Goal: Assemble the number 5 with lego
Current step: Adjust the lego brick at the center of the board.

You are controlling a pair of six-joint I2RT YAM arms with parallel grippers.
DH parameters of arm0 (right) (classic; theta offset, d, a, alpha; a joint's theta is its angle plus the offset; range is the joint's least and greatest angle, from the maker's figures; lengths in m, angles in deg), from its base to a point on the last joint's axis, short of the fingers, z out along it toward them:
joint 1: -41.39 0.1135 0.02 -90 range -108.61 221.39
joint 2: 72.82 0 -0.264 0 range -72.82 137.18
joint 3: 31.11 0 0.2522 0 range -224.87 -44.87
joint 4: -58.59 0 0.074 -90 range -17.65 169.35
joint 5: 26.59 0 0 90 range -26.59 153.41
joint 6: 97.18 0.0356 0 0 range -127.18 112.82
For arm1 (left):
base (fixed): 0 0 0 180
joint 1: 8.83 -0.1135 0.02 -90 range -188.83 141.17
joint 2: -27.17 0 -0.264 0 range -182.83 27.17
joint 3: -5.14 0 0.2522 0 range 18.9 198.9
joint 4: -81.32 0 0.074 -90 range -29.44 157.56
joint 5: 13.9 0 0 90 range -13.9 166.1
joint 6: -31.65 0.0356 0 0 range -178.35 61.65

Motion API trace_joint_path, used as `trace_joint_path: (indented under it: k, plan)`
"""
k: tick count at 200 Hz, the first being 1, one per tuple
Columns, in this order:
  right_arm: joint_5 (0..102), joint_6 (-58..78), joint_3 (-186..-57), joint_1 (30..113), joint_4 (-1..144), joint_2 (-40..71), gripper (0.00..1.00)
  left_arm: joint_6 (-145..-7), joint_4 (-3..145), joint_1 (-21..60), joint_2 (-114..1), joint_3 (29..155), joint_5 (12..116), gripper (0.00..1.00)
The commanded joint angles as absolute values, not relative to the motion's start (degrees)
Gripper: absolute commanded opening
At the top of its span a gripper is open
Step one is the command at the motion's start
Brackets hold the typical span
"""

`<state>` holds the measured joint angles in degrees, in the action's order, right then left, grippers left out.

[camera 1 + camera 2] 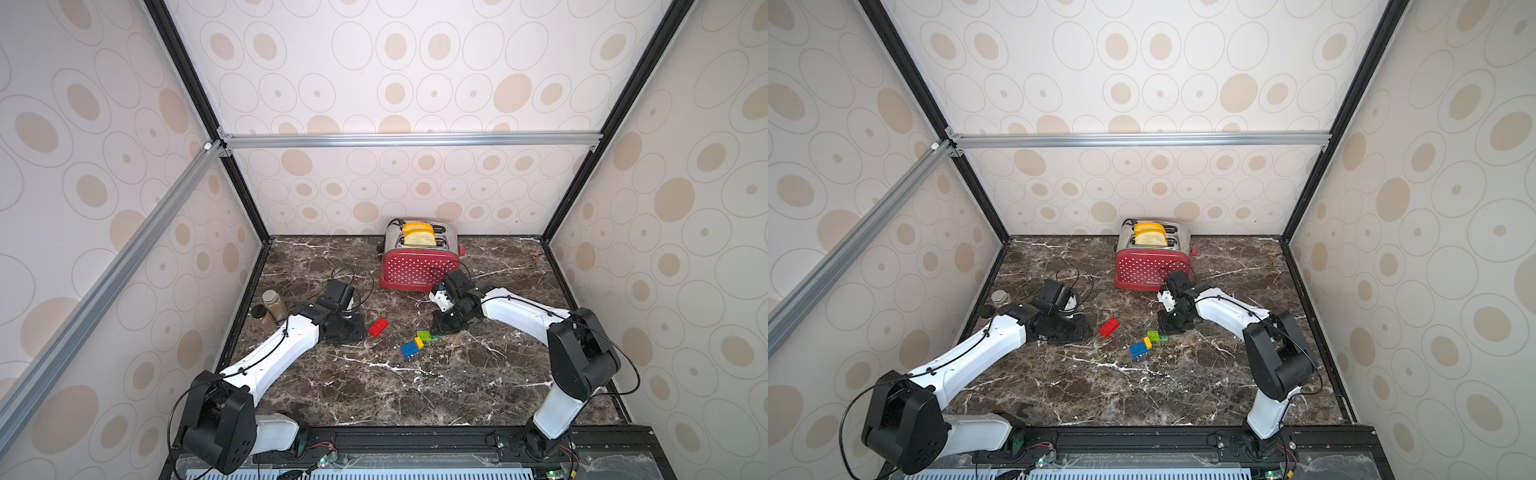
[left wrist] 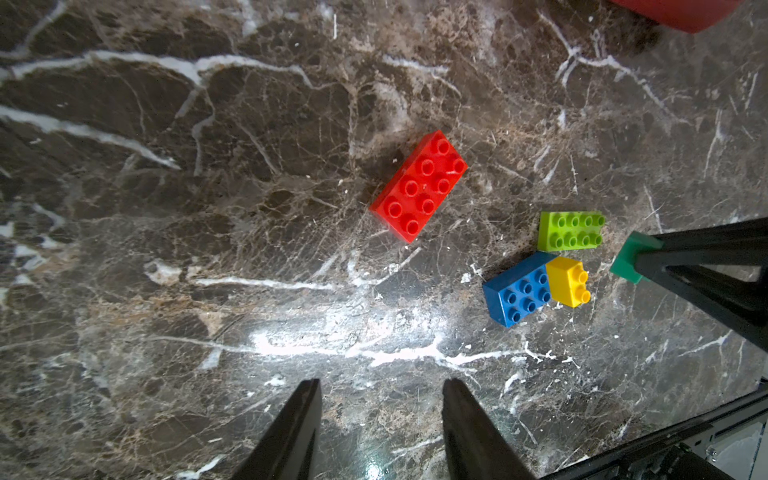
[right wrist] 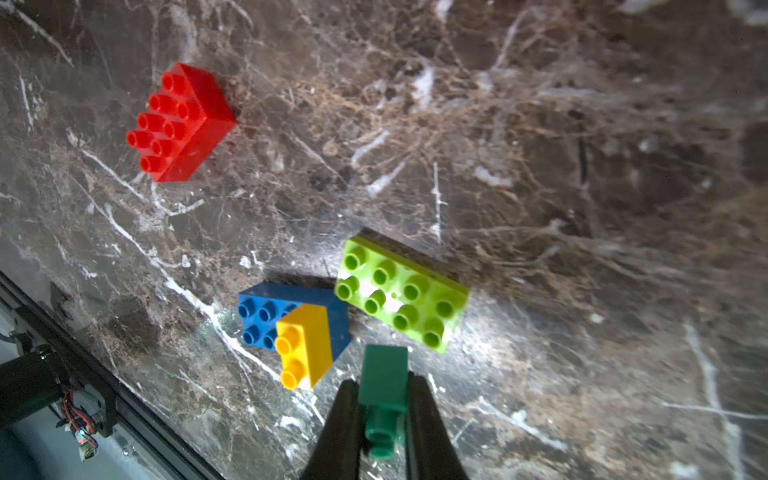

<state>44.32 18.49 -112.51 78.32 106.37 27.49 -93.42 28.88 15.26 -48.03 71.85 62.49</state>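
Dark marble worktop point(image 1: 374, 395), bare along its near edge, so there's room to work: blue brick point(image 1: 410, 350) with the yellow brick point(image 1: 419, 342) seated on one end, lime-green brick point(image 1: 424, 335) just behind, red brick point(image 1: 378, 327) alone to the side. Right pincer point(image 3: 382, 388) is clamped on the dark-green brick point(image 3: 384, 365) beside that cluster, probably to seat it; left pincer point(image 2: 380, 386) hovers with jaws apart, empty, near the red. Toaster point(image 1: 419, 266) stands well back, no obstacle.

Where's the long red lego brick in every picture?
Top view: the long red studded plastic brick lies alone on the dark marble table, left of the lime-green studded brick.
Top view: the red brick, likewise left of the lime-green brick.
Left wrist view: the red brick, ahead of the left gripper's open fingers.
Right wrist view: the red brick, alone, apart from the rest.
Shared landmark: the lime-green brick.
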Motion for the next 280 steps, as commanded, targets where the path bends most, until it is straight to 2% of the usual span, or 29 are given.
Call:
trace_joint_path:
  k: [1, 76, 148, 280]
  plan:
    - [43.0, 18.3, -114.5, 79.9, 108.6, 29.8, 0.10, -92.4, 27.6, 14.9, -47.0, 71.7, 63.6, 0.50]
    - [40.1, 17.2, -119.1, 83.5, 111.5, 32.3, 0.10, -92.6, 27.7, 14.9, -46.0, 70.5, 64.0, 0.50]
    - [45.3, 18.7, -129.9, 81.7, 123.9, 38.8, 0.10, -92.3, 27.0, 14.9, -45.6, 70.9, 64.5, 0.50]
    - [48.4, 24.8, -137.4, 81.5, 125.5, 46.2, 0.09, -90.1, 24.8, 14.8, -44.4, 71.5, 65.9, 0.50]
